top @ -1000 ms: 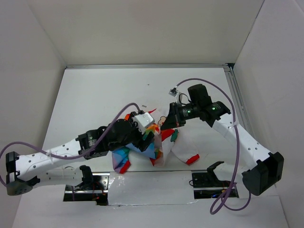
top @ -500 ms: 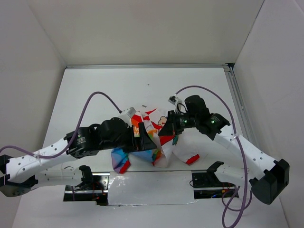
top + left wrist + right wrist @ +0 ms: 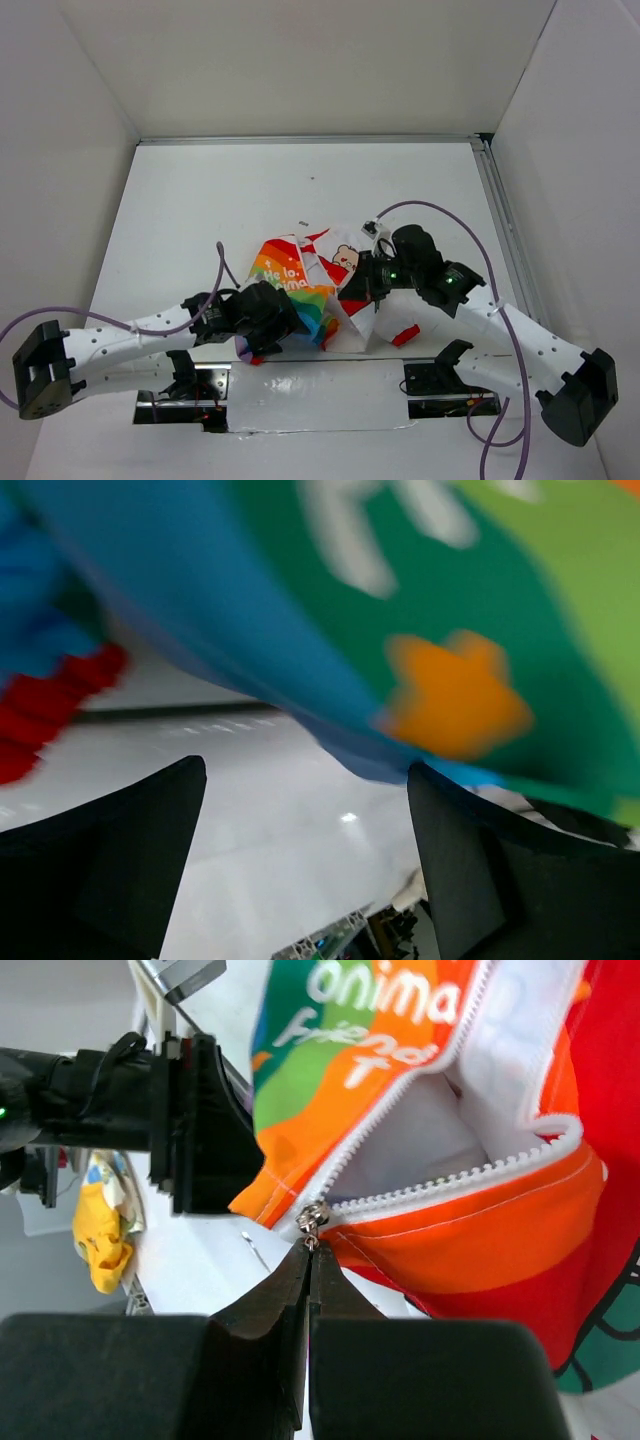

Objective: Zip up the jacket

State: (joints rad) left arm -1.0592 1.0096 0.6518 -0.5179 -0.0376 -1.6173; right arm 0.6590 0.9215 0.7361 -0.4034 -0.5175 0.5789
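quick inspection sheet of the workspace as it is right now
surface: white table, shiny strip along its near edge.
job's things: jacket bunched at centre; zipper teeth parted beyond the zipper pull.
clutter: two tiny dark specks.
grippers: left gripper open, nothing between its fingers, jacket fabric close by; right gripper shut on the zipper pull.
cables: purple cables looping from both arms.
surroundings: white walls on three sides.

One jacket (image 3: 290,275), one table (image 3: 200,200) — two grippers: left gripper (image 3: 305,780), right gripper (image 3: 308,1250).
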